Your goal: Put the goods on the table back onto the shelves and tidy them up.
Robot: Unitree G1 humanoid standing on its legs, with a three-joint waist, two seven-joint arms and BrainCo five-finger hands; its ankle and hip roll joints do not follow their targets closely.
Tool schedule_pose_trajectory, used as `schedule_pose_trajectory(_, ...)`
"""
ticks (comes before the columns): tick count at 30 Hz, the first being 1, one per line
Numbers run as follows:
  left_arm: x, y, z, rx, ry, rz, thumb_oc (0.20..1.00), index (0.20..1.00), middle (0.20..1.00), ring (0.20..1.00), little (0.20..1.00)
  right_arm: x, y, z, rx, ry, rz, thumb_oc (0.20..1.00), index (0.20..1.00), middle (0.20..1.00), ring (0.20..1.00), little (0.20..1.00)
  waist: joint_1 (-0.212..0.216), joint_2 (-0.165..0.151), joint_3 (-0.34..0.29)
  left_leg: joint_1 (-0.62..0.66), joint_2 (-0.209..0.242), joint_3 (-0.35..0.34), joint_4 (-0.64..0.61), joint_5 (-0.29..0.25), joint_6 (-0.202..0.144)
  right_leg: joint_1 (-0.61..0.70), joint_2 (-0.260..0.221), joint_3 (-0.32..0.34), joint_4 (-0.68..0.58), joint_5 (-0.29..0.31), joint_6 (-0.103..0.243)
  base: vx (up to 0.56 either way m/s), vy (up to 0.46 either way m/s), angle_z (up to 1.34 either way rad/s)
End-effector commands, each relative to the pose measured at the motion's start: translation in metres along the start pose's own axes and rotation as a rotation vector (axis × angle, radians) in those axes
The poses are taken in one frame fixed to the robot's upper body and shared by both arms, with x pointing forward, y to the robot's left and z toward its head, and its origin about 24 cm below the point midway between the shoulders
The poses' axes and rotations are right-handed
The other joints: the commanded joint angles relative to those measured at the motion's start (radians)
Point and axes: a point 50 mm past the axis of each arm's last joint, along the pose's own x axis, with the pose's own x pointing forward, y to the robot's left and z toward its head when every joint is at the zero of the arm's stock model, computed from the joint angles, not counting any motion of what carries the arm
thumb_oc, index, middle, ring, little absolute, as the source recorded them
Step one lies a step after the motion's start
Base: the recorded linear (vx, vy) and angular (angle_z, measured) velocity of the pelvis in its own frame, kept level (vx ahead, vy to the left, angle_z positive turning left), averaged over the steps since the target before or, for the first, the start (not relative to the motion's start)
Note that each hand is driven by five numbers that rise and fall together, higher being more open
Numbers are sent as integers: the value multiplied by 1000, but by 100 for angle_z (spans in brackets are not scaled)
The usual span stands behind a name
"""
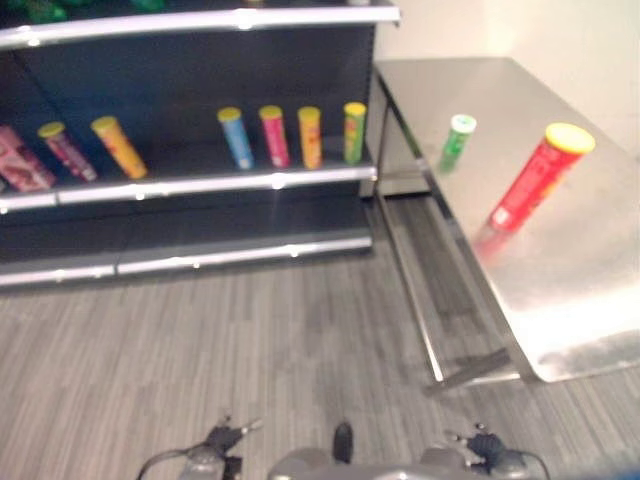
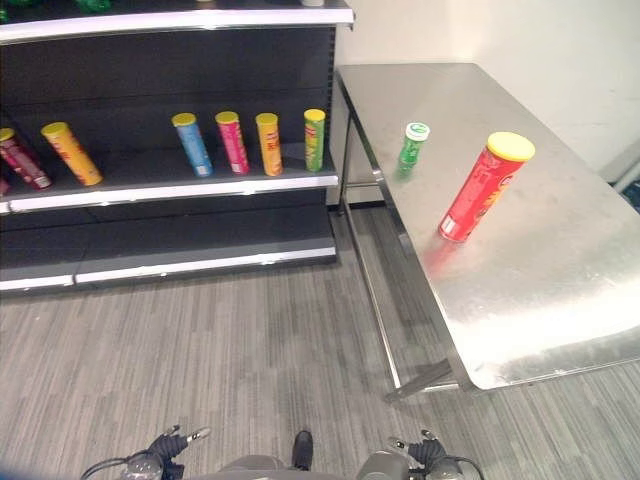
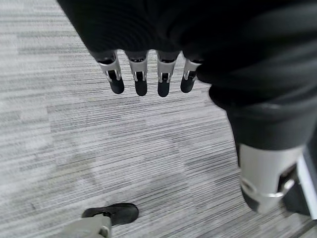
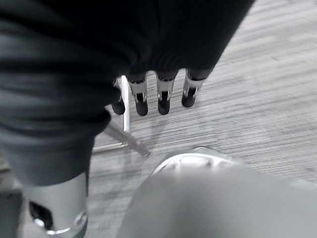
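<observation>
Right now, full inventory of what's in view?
Red can: 1, yellow lid, upright on table.
Green bottle: 1, white cap, on table behind the red can.
Table: 1, steel, right of shelves.
Shelf cans: blue, pink, orange, green-yellow standing in a row; orange and dark red further left.
Shelves: 1 dark unit.
Floor: grey.
Left robot hand: empty, fingers straight.
Right robot hand: same.

The left hand [image 3: 148, 74] hangs down over the floor, its fingers [image 3: 140, 82] straight in an even row, the thumb [image 3: 270, 173] standing apart, holding nothing. The right hand [image 4: 158, 89] hangs the same way, fingers [image 4: 163, 99] straight and side by side, thumb [image 4: 54, 203] apart, empty.
</observation>
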Motion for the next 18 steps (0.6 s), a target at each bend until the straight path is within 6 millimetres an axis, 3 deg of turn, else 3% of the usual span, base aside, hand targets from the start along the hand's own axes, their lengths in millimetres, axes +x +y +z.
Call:
schedule_pose_trajectory(1,2,9,26,35,-103,27,1000,1000,1000,1000,1000,3,-16,7,-56,-3,-51,1000,1000,1000,1000,1000,-1,-31,73,-19,95,28,16,-72,-145,98,103,55,-123,100,-8,64,5,-2)
schedule_pose_trajectory(4,2,1,24,21,-103,1,1000,1000,1000,1000,1000,1,-14,-5,-69,39,-37,1000,1000,1000,1000,1000,2,-47,51,-15,96,36,16,-79,-153,146,116,35,-208,109,-19,107,-36,20)
schedule_pose_trajectory(9,1,-4,15,48,-75,-23,1000,1000,1000,1000,1000,1,-20,-7,-63,48,-48,1000,1000,1000,1000,1000,-4,-51,33,19,126,53,9,-95,-174,198,132,30,-253,101,-27,75,-75,-18)
schedule_pose_trajectory(12,1,-6,22,12,-101,-41,1000,1000,1000,1000,1000,2,-23,0,-62,26,-50,1000,1000,1000,1000,1000,0,-64,63,-77,135,56,247,-167,-196,192,125,37,-218,68,-53,-9,-57,-7)
schedule_pose_trajectory(13,1,-6,22,12,-101,-41,1000,1000,1000,1000,1000,2,-23,1,-62,26,-50,1000,1000,1000,1000,1000,-1,-63,63,-82,136,55,254,-171,-196,190,126,36,-217,68,-53,-42,13,4)
schedule_pose_trajectory(16,0,-11,31,-25,-138,-50,1000,1000,1000,1000,1000,4,-28,10,-68,-1,-66,1000,1000,1000,1000,1000,25,-57,93,-164,145,-24,386,-149,-214,204,125,67,-217,56,-60,30,155,-14)
schedule_pose_trajectory(18,0,-13,30,-41,-139,-48,1000,1000,1000,1000,1000,4,-32,13,-68,-13,-75,1000,1000,1000,1000,1000,27,-53,82,-163,223,-97,267,-110,-233,212,93,114,-218,45,-29,166,419,-65)
